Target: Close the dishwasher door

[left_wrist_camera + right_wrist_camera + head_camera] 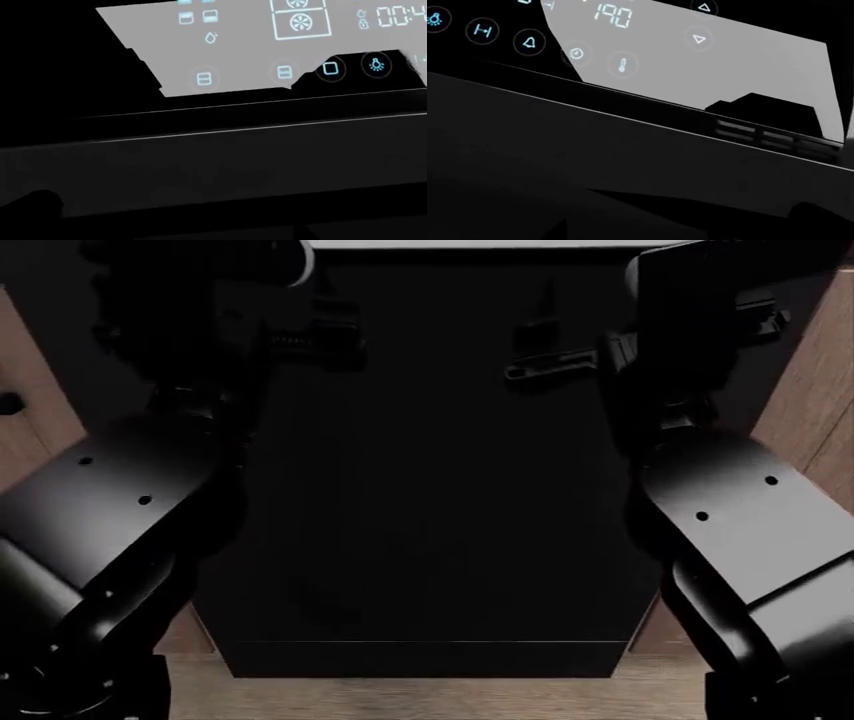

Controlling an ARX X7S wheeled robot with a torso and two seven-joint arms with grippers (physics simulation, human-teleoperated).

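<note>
The dishwasher door (427, 520) is a wide glossy black panel filling the middle of the head view, between brown cabinets. It looks upright; I cannot tell whether it sits fully flush. My left gripper (320, 340) and right gripper (547, 360) are both up against the door's top part, dark against dark, so how their jaws stand is unclear. The left wrist view shows the black door face (213, 165) under a lit control panel (287, 45). The right wrist view shows the same door face (560, 150) and control panel (620, 30). The fingers are lost in black in both wrist views.
Brown wooden cabinet fronts stand to the left (27, 440) and to the right (807, 400) of the door. Wooden floor (427, 700) runs below the door's bottom edge. My two black forearms fill the lower corners of the head view.
</note>
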